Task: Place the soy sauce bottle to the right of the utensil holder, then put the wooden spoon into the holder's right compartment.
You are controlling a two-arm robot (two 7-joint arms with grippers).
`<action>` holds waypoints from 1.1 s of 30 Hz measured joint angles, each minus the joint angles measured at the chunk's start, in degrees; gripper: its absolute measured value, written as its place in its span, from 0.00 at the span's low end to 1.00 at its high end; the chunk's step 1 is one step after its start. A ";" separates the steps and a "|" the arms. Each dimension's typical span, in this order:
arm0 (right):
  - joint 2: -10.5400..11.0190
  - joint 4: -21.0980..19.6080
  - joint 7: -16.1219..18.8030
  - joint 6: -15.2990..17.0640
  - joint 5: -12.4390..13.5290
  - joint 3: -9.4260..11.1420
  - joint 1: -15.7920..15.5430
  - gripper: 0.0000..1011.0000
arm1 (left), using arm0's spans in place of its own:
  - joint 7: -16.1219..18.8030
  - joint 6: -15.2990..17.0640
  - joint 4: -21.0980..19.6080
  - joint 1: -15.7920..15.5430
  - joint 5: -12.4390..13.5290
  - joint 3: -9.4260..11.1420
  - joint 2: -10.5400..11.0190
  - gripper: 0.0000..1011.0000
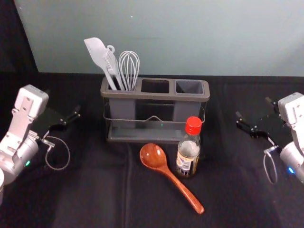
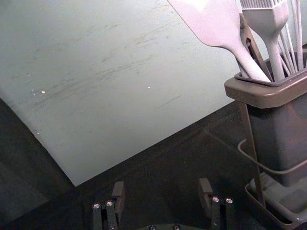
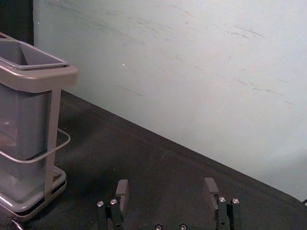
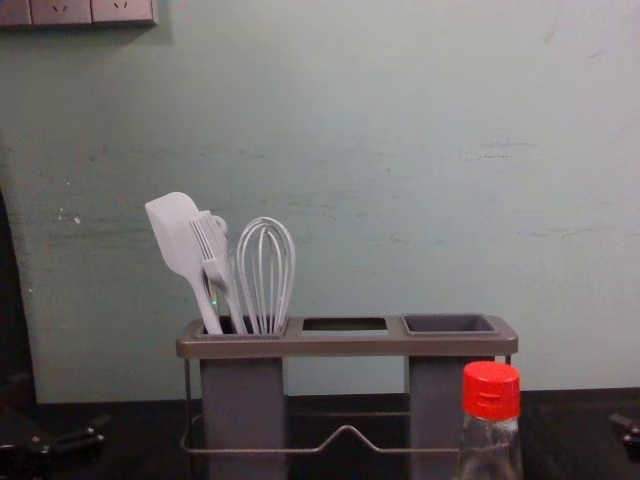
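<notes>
Head view: the soy sauce bottle (image 1: 188,154) stands upright on the black cloth (image 1: 99,190), just on the near side of the utensil holder (image 1: 156,96), toward its right end. The wooden spoon (image 1: 164,168) lies beside the bottle, its bowl to the left and its handle slanting near and right, past the bottle's near side. In the holder's left compartment stand a spatula (image 1: 97,51), a brush (image 1: 111,64) and a whisk (image 1: 129,69); the right compartment (image 1: 189,87) has its mouth open upward. The left gripper (image 1: 63,101) is over the cloth well left of the holder, the right gripper (image 1: 253,107) well to the holder's right, both apart from the bottle and spoon. Left wrist view: the left gripper (image 2: 162,184) has its two fingers spread wide with only the dark cloth behind the gap, and the holder's left end with the utensils rises nearby. Right wrist view: the right gripper (image 3: 166,183) is likewise spread, nothing between its fingers, near the holder's right end. Chest view: the bottle's red cap (image 4: 491,390) and clear neck show in front of the holder's right compartment; a socket panel (image 4: 75,12) is on the wall behind, to the left.
</notes>
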 joint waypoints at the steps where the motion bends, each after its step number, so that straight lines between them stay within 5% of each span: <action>1: 0.00 0.00 0.00 0.00 0.00 0.00 0.00 0.99 | 0.00 0.00 0.00 0.00 0.00 0.00 0.00 0.99; 24: 0.00 0.00 0.01 0.00 -0.01 0.01 0.00 0.99 | 0.00 0.00 0.00 0.00 0.00 0.00 0.00 0.99; 33: 0.78 -4.39 0.97 -1.53 0.22 2.40 -2.60 0.99 | 0.00 0.00 0.00 0.00 0.00 0.00 0.00 0.99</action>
